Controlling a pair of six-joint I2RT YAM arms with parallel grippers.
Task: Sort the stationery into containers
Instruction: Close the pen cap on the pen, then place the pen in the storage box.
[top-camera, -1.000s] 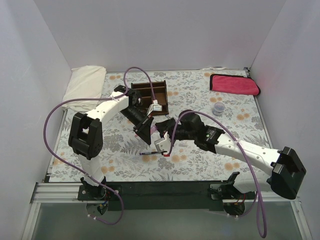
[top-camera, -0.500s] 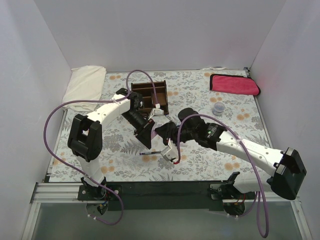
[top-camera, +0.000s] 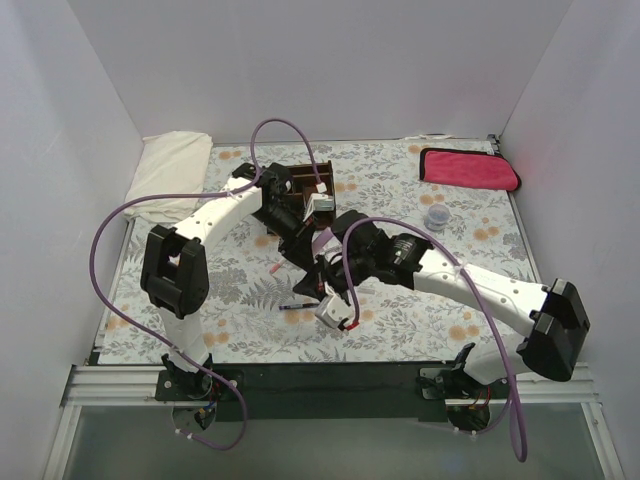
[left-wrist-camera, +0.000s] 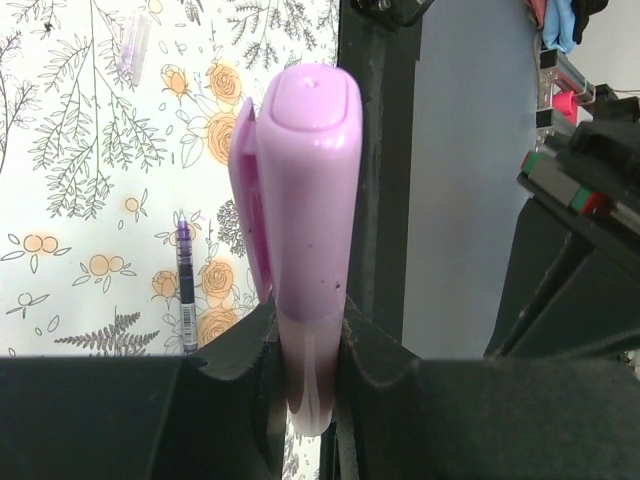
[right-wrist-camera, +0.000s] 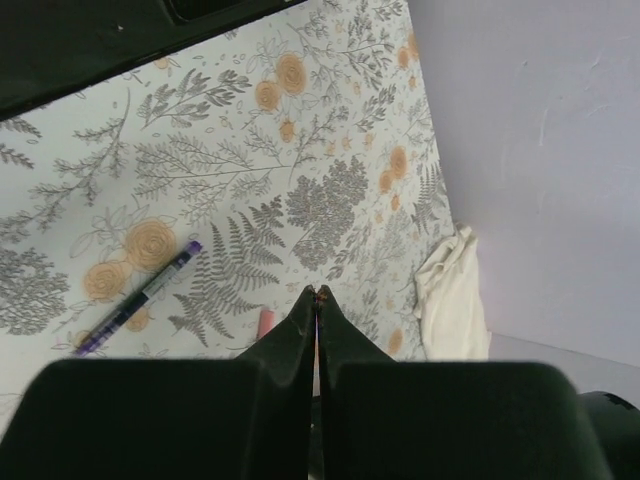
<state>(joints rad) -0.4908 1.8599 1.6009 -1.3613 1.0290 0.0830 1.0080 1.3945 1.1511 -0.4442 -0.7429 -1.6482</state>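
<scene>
My left gripper (left-wrist-camera: 305, 335) pinches a lilac highlighter (left-wrist-camera: 305, 180), its clipped cap pointing away. My right gripper (right-wrist-camera: 317, 296) has its fingers pressed together over open floral tabletop (right-wrist-camera: 330, 150). A purple pen (right-wrist-camera: 140, 297) lies left of the tips, and a wall stands to the right.

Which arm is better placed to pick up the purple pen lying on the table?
Probably right. The left gripper is clamped on a lilac highlighter, while the right gripper, shut and seemingly empty, hangs close to the purple pen.
</scene>
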